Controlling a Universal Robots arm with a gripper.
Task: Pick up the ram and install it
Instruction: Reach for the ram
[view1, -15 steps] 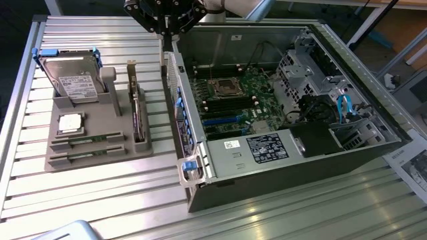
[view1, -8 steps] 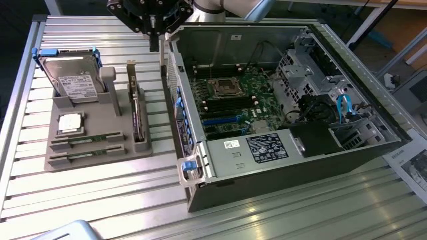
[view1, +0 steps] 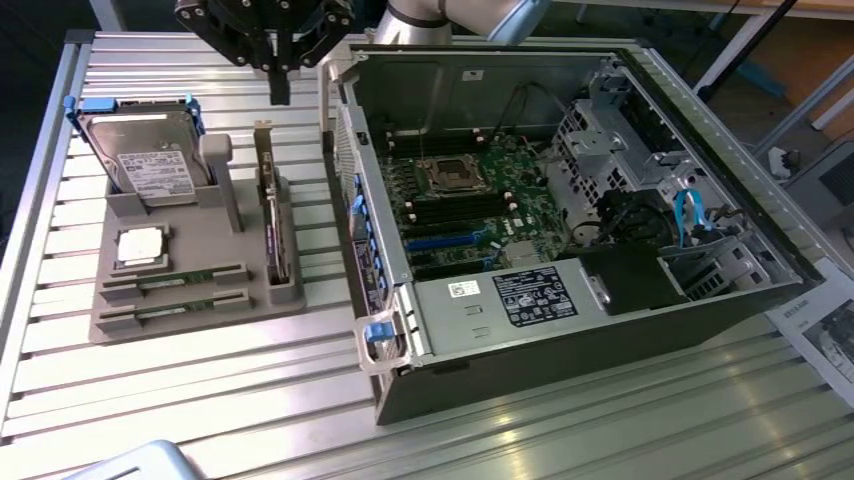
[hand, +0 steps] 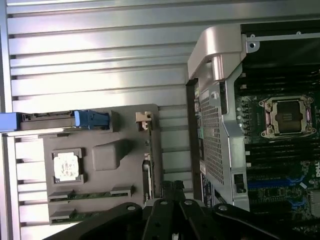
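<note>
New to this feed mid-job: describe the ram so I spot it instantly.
Find the grey holder on the slatted table, at the exterior view's left of the open computer case. The ram is the long, thin green stick slotted low beside the square silver processor, with a twin stick one slot further. Unlike the tall dark expansion card, it sits low and green.

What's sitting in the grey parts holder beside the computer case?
The grey holder carries a hard drive standing upright, a silver processor chip lying flat, two ram sticks in slots and a dark expansion card upright along one side. Whatever sits down inside the slots is hidden.
</note>
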